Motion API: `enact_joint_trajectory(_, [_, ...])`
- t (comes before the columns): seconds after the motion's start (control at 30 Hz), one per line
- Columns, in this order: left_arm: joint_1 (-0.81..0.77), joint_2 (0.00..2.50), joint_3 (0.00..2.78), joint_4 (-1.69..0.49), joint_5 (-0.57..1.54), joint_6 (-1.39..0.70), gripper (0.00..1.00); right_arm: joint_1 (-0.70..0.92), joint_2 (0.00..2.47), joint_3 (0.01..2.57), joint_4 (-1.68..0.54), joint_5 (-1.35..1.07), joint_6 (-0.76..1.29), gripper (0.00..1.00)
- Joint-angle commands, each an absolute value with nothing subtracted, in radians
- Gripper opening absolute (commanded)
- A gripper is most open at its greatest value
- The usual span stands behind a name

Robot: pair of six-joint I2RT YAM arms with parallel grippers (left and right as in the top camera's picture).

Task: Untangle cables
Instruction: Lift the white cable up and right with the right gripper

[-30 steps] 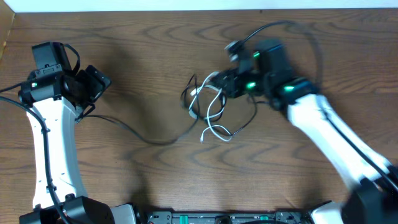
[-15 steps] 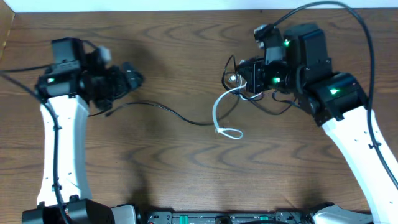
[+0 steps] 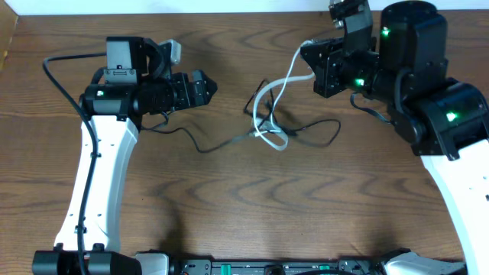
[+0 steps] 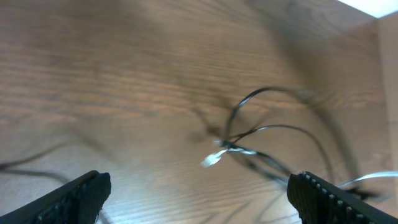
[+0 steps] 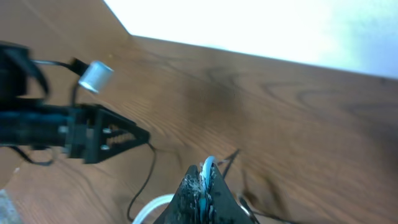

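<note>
Wooden bench (image 3: 229,221). Right hand (image 3: 307,59), clenched on the white cable (image 3: 289,76), now raised toward the far edge, drawing it up. Left hand (image 3: 210,85), released, empty, swung in beside the tangle. Black cable (image 3: 229,141) slack mid-bench, crossing the white loop: not yet separated.

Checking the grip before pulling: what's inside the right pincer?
The white cable, clamped in the shut right pincer. The pincer's own fingers cover how much cable sits inside.

place: robot lab or test bench, it seems
surface: bare wood-grain table (image 3: 229,221) – plain white wall (image 3: 153,6) behind
rig: white left arm (image 3: 88,191) and right arm (image 3: 466,198), green status lights (image 3: 386,32) – base hardware (image 3: 267,267) at the table's edge
</note>
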State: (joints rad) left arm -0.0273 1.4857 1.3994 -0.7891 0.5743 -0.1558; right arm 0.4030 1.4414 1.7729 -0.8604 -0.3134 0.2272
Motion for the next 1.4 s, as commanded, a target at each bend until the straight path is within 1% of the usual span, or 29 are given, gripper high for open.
enact_joint_trajectory(0.0, [-0.035,1.504,1.409,-0.775,0.691,-0.139,0.96,0.400,1.478,1.781,-0.874,-0.261,0.241,0.01])
enact_joint_trajectory(0.17, [-0.042,1.574,1.409,-0.838,0.816,-0.139,0.96,0.377,1.491,1.781,-0.876,-0.268,0.265,0.01])
enact_joint_trajectory(0.2, [-0.047,1.595,1.409,-0.851,0.834,-0.140,0.94,0.370,1.491,1.781,-0.876,-0.272,0.265,0.01])
enact_joint_trajectory(0.33, [-0.085,1.690,1.409,-0.879,0.903,-0.153,0.84,0.347,1.491,1.781,-0.880,-0.291,0.265,0.01])
enact_joint_trajectory(0.4, [-0.111,1.738,1.409,-0.881,0.908,-0.198,0.82,0.345,1.491,1.781,-0.884,-0.290,0.265,0.01])
enact_joint_trajectory(0.5, [-0.150,1.806,1.409,-0.871,0.909,-0.260,0.82,0.344,1.491,1.781,-0.888,-0.290,0.265,0.01])
enact_joint_trajectory(0.7, [-0.221,1.909,1.409,-0.776,0.909,-0.381,0.82,0.344,1.491,1.781,-0.893,-0.290,0.265,0.01])
enact_joint_trajectory(0.87, [-0.261,1.932,1.409,-0.599,0.966,-0.463,0.82,0.344,1.491,1.781,-0.889,-0.293,0.265,0.01])
enact_joint_trajectory(0.93, [-0.270,1.932,1.409,-0.535,0.969,-0.485,0.82,0.344,1.487,1.781,-0.869,-0.332,0.265,0.01])
enact_joint_trajectory(1.23, [-0.270,1.932,1.409,-0.360,1.003,-0.491,0.82,0.276,1.411,1.838,-0.723,-0.585,0.266,0.01])
enact_joint_trajectory(1.37, [-0.270,1.932,1.409,-0.357,1.003,-0.413,0.82,0.232,1.362,1.863,-0.662,-0.644,0.293,0.01])
